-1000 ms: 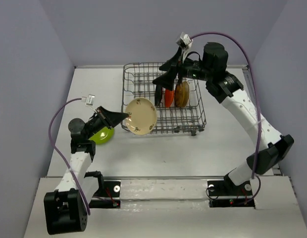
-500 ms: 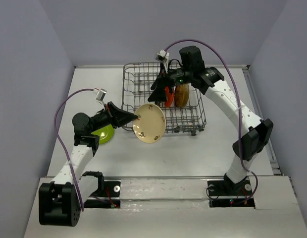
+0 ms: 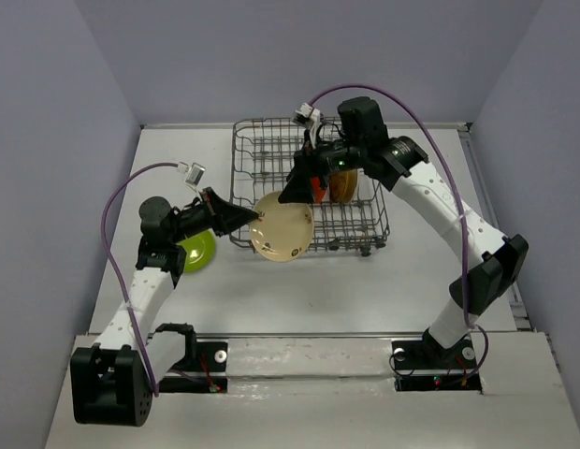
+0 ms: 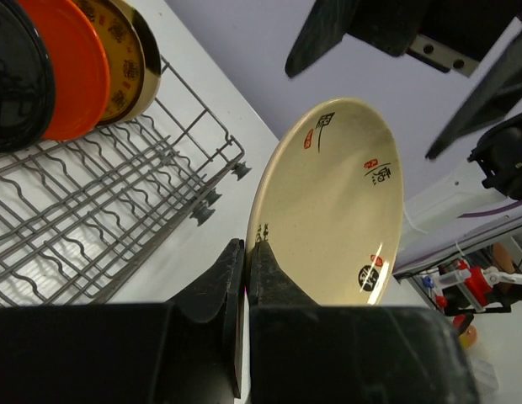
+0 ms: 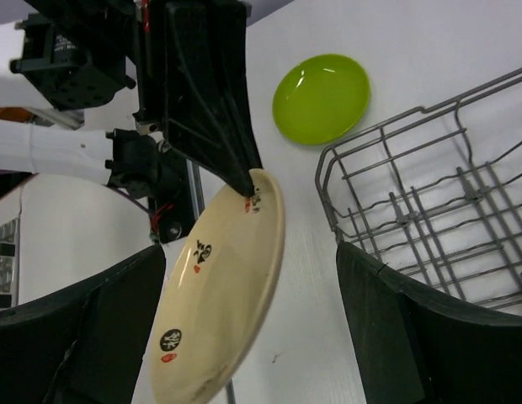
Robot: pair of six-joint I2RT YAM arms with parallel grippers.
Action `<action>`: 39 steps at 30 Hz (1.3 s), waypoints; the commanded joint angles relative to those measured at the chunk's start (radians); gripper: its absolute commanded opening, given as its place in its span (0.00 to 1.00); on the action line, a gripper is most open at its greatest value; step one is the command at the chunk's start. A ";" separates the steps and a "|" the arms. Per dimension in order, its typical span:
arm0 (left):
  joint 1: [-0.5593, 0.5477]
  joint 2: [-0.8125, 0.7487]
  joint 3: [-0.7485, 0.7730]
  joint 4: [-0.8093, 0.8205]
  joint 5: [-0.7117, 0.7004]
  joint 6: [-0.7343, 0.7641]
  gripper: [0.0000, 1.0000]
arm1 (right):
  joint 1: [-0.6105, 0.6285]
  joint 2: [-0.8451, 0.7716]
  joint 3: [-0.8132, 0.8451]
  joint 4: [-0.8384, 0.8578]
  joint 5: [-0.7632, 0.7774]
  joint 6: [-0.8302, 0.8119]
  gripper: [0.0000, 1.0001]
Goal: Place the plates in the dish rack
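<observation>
- Overhead first: the left gripper (image 3: 250, 218) is pinched shut on the left rim of the cream plate (image 3: 283, 227). The plate is tilted, face up toward the camera, and overlaps the near left corner of the rack (image 3: 378, 223).
- The right gripper (image 3: 297, 185) points down at the upper edge of that plate, just beside it; from this angle I cannot tell whether it touches.
- An orange plate (image 3: 318, 189) and a brown patterned plate (image 3: 345, 183) stand upright in the rack. A green plate (image 3: 200, 251) lies flat on the bench (image 3: 365, 281) beside the left arm.
- Left wrist view: the left gripper (image 4: 247, 252) has both fingers pressed onto the cream plate's (image 4: 337, 202) lower rim, one on each face.
- The right gripper's fingers (image 4: 328, 34) hang spread above the plate's far edge, apart from it.
- The rack (image 4: 118, 227) lies to the left, holding a black plate (image 4: 17, 84), the orange plate (image 4: 71, 76) and the brown patterned plate (image 4: 118, 50) side by side.
- Right wrist view: the right gripper (image 5: 248, 252) is spread wide, with the cream plate (image 5: 219, 320) between its fingers and a gap on each side.
- The left gripper (image 5: 247, 178) grips the plate's top rim; the green plate (image 5: 322, 97) and the rack (image 5: 412, 194) lie beyond.
</observation>
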 commanded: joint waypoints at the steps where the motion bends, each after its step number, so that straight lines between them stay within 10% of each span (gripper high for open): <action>1: 0.000 -0.017 0.054 -0.042 -0.003 0.063 0.06 | 0.089 -0.021 -0.055 -0.055 0.099 0.017 0.87; 6: -0.003 -0.033 0.051 -0.042 -0.006 0.066 0.06 | 0.123 -0.015 -0.101 -0.073 0.236 0.022 0.80; 14: -0.001 -0.063 0.052 -0.080 -0.038 0.089 0.06 | 0.141 -0.013 -0.044 -0.073 0.309 0.080 0.07; 21: 0.069 -0.160 0.117 -0.381 -0.316 0.237 0.95 | 0.141 0.071 0.118 -0.098 0.709 0.195 0.07; 26: 0.094 -0.280 0.213 -0.615 -0.760 0.368 0.99 | 0.141 0.187 0.233 -0.081 1.046 0.293 0.07; 39: -0.008 -0.267 0.211 -0.646 -0.763 0.372 0.99 | 0.160 0.465 0.471 0.003 1.707 0.404 0.07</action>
